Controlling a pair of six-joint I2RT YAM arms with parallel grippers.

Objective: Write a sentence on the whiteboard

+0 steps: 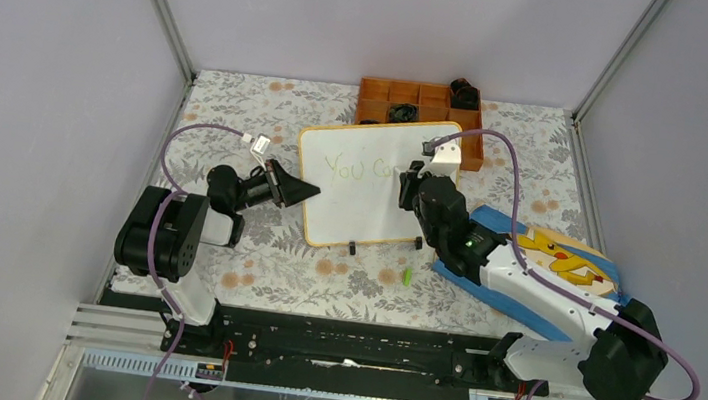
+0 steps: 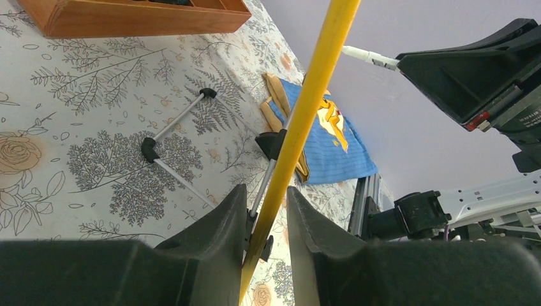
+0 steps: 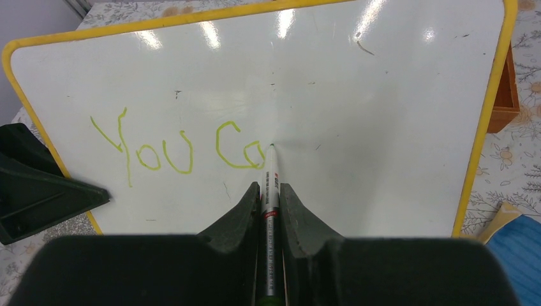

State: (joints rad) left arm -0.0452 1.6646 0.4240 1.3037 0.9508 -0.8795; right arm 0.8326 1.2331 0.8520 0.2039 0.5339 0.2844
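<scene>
1. The right gripper point(image 3: 268, 189) has its two fingers pressed together on a marker point(image 3: 273, 167). The barrel runs straight out between them, so the wrist's motion goes directly into the tip.
2. Just ahead of those fingers the tip touches the whiteboard point(image 3: 370, 115) at the end of the last stroke. The sentence point(image 3: 172, 153) trails off to the gripper's left and so far reads "You Ca" in light green. Only part of it is written, by my judgement, and bare board lies ahead and to the right for the remaining words.
3. Further left of the writing, the left gripper point(image 2: 265, 189) loosely straddles the board's yellow frame point(image 2: 309, 102), one finger to each side. This probably is there to steady the board if pen pressure pushes or rocks it.
4. Below that gripper, the wire stand point(image 2: 150, 150) with black feet props the board at a slant above the table point(image 1: 239, 116). That is likely why it needs steadying.
5. Beyond the board's far edge sits the orange tray point(image 1: 422, 97).
6. Under the right forearm, behind the gripper, lies the blue cloth point(image 1: 563, 269).
7. A small green piece, perhaps the pen's cap point(image 1: 407, 277), lies on the table near the board's lower edge.
</scene>
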